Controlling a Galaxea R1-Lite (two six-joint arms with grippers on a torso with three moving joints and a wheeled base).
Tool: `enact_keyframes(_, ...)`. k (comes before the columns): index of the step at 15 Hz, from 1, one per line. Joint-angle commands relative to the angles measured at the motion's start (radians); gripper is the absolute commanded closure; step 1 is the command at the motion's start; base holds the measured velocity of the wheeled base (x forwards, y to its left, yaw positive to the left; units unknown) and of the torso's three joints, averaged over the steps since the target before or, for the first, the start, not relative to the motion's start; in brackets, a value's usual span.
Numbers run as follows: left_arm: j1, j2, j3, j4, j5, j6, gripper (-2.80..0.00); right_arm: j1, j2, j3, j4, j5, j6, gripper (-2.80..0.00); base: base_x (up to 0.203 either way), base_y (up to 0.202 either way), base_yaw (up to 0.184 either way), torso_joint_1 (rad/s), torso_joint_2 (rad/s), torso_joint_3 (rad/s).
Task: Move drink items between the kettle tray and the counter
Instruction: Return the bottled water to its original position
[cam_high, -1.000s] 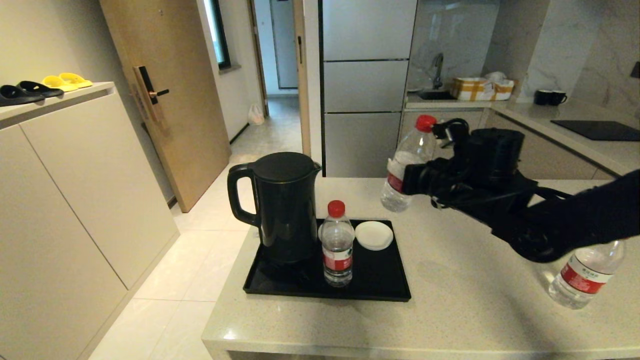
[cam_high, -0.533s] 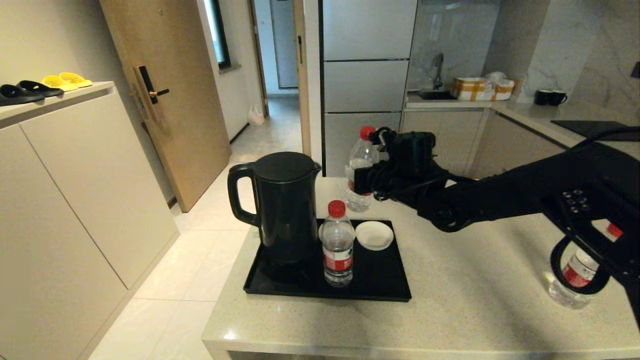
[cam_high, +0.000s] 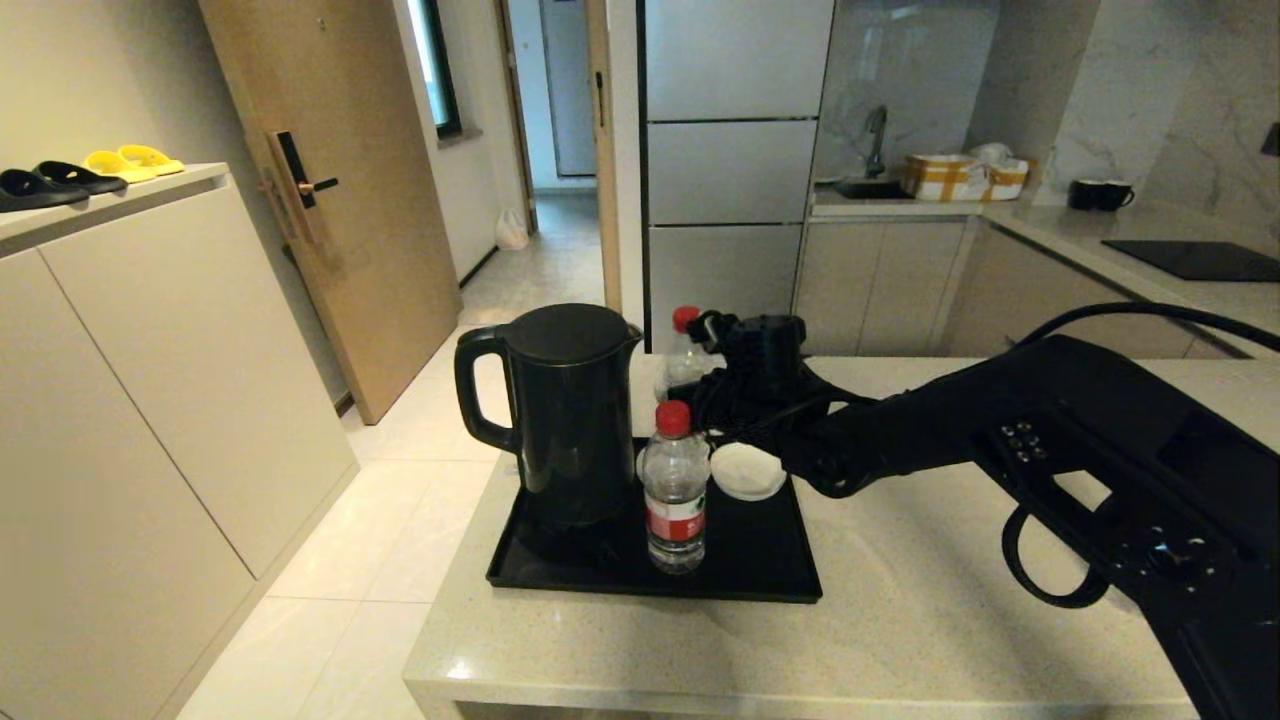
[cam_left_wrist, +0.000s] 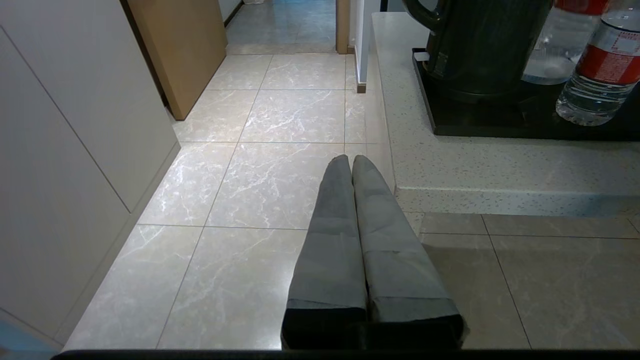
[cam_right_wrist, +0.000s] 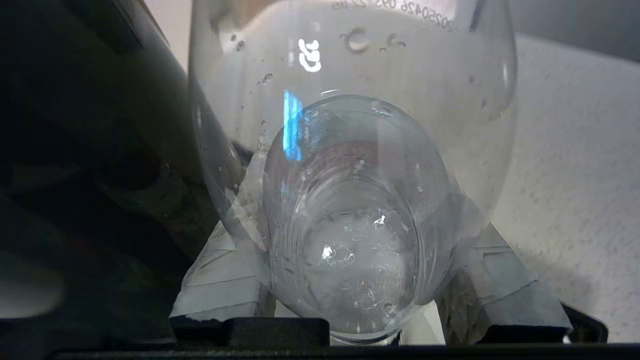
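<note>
The black kettle (cam_high: 565, 410) stands on the left of the black kettle tray (cam_high: 760, 585). One red-capped water bottle (cam_high: 675, 495) stands upright on the tray in front. My right gripper (cam_high: 715, 385) is shut on a second bottle (cam_high: 683, 360), held upright at the tray's back, close beside the kettle. In the right wrist view that bottle (cam_right_wrist: 350, 225) fills the space between the fingers (cam_right_wrist: 225, 280). I cannot tell if it touches the tray. The third bottle is hidden behind my right arm. My left gripper (cam_left_wrist: 351, 159) is shut and empty, held level in front of the counter (cam_left_wrist: 500, 165).
A small white saucer (cam_high: 747, 470) lies on the tray's back right, just under my right wrist. The beige cabinet (cam_high: 150, 400) with slippers stands to the left across the tiled floor. Black mugs (cam_high: 1100, 194) and a cooktop panel (cam_high: 1200, 260) sit on the far counter.
My right arm has carried its bottle left and down, from over the counter's right side to the tray's back beside the kettle. The arm now hides the third bottle.
</note>
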Motion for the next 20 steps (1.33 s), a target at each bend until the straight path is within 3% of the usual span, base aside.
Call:
enact_keyframes(1,0.000,0.001,0.000,0.000,0.000,0.000,0.00,0.002,0.008,0.003,0.007,-0.001,-0.002,0.00,0.000,0.000,0.000,0.000,0.00,0.000)
enact_keyframes(20,0.000,0.001,0.000,0.000,0.000,0.000,0.00,0.006,0.073,-0.044,0.003,-0.001,0.000,0.00,0.000,0.000,0.000,0.000,0.00,0.000)
